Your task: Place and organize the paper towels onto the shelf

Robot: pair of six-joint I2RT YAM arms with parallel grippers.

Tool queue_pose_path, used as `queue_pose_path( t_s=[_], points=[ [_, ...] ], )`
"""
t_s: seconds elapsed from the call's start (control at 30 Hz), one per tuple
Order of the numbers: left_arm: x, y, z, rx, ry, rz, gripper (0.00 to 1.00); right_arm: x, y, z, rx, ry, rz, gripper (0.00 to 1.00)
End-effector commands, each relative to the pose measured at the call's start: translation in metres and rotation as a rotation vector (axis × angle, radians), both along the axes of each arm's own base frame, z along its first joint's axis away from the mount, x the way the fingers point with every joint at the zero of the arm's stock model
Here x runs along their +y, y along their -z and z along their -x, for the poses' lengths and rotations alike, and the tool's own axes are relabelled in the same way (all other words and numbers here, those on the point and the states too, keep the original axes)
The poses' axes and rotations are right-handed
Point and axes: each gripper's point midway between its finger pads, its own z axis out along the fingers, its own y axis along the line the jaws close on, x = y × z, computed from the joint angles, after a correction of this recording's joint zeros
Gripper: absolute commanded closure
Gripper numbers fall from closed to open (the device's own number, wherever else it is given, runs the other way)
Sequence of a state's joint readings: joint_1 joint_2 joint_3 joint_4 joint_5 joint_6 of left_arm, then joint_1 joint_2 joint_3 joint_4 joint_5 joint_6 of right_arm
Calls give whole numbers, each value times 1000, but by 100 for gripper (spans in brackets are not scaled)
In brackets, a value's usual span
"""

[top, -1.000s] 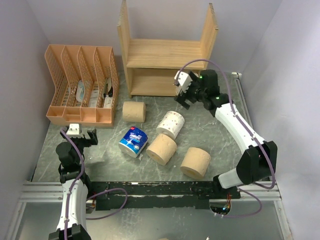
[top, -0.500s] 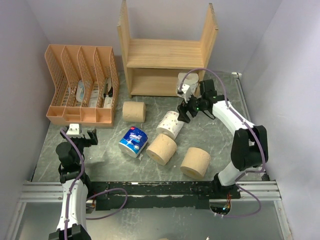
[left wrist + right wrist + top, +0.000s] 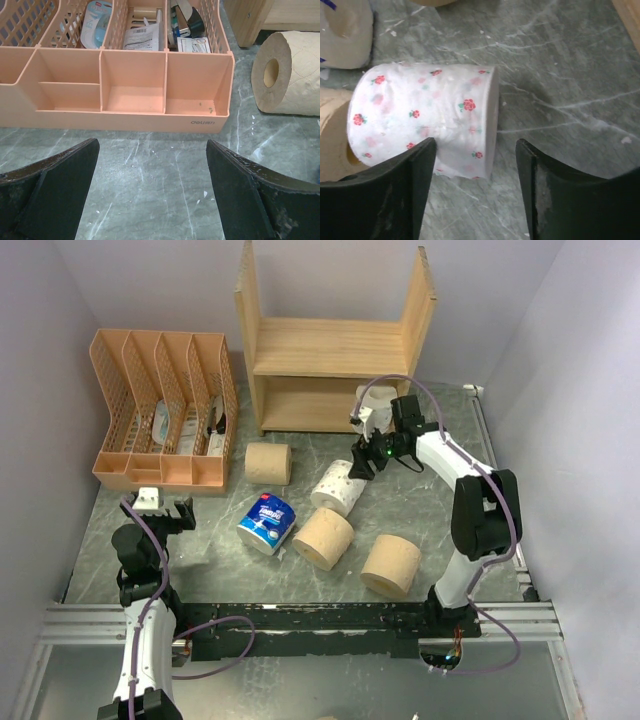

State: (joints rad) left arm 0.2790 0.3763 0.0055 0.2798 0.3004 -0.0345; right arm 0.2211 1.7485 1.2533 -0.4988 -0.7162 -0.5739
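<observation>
The wooden shelf [image 3: 335, 350] stands at the back. A white roll with red flowers [image 3: 338, 487] lies on its side mid-table; it also shows in the right wrist view [image 3: 425, 120]. My right gripper [image 3: 358, 462] [image 3: 475, 192] is open, low over that roll's right end, with its left finger [image 3: 412, 192] over the roll and its right finger over bare table. Another white roll [image 3: 378, 398] stands by the shelf's lower right. Three tan rolls [image 3: 269, 462] [image 3: 323, 538] [image 3: 391, 565] and the blue-wrapped roll [image 3: 267, 523] lie on the table. My left gripper [image 3: 160, 505] [image 3: 152, 195] is open and empty.
A peach mesh file organizer [image 3: 165, 410] [image 3: 130, 107] holding small items stands at the left, just ahead of my left gripper. The back tan roll [image 3: 287, 72] lies to its right. Walls close in on both sides.
My right gripper has come down and forward from the shelf front to the flowered white roll, uncovering the white roll by the shelf. The left arm has not moved.
</observation>
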Motion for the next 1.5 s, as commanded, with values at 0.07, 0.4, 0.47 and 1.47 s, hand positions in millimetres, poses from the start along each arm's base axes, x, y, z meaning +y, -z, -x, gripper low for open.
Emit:
queue_pose_path(
  t_s=[0.07,0.4,0.47,1.47],
  points=[
    [-4,29,7,44,17,14,0,11,7,17,114,-127,-48,53],
    [-4,29,7,42,18,13,0,5,-41,16,37,-139,-73,100],
    [-3,29,7,43,15,14,0,10,-78,12,-82,-119,-74,100],
    [-4,29,7,42,17,13,0,24,-43,16,-292,23,354,81]
  ],
)
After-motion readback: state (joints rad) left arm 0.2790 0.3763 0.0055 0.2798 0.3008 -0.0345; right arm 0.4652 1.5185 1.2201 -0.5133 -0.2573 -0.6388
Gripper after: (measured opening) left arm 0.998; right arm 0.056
